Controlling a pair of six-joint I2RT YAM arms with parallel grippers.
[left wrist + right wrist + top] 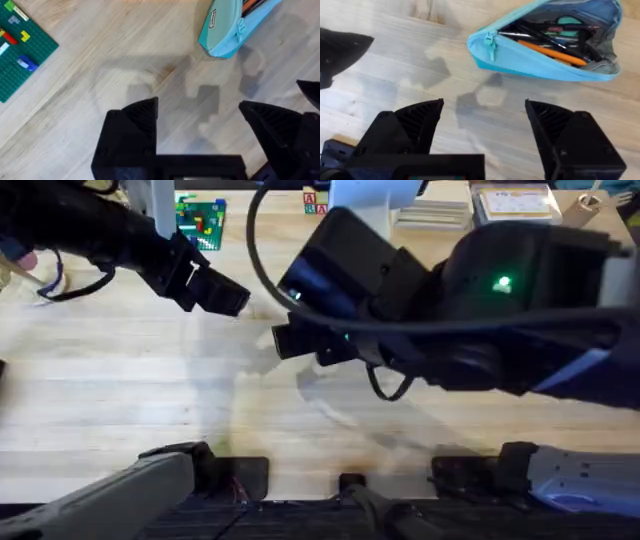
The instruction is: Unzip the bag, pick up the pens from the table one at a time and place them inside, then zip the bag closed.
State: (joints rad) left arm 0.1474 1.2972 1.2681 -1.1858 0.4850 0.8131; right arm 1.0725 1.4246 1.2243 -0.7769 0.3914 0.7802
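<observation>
So the bag (545, 47) is lying on its side on the tabletop (395, 65), and its zipper is wide open. You can look straight into it from the right wrist view: the orange pen (550, 52) is lying along the lower edge of the opening, and there are several dark pens (540, 35) stacked above and around it, plus something teal further back that I can't make out. The little teal zipper pull (492, 41) hangs down at the closed end of the pouch, the end pointing toward the other arm.

The right tool (485, 125) hovers over bare wood just beside the bag, jaws spread wide, nothing between them. Not touching the pouch.

The left tool (200, 130) is also spread wide and holding nothing, sitting above bare tabletop (125, 50). From its camera you see the closed end of the bag (225, 35) a bit farther off, with a sliver of orange poking out at the open top. Off to the other side there's a green building-brick plate (20, 50) with a few coloured bricks on it, well apart from the bag.

From overhead the right arm (480, 310) looms big and dark over the middle of the tabletop (120, 400), and the left arm (190, 275) reaches in from the far left.
</observation>
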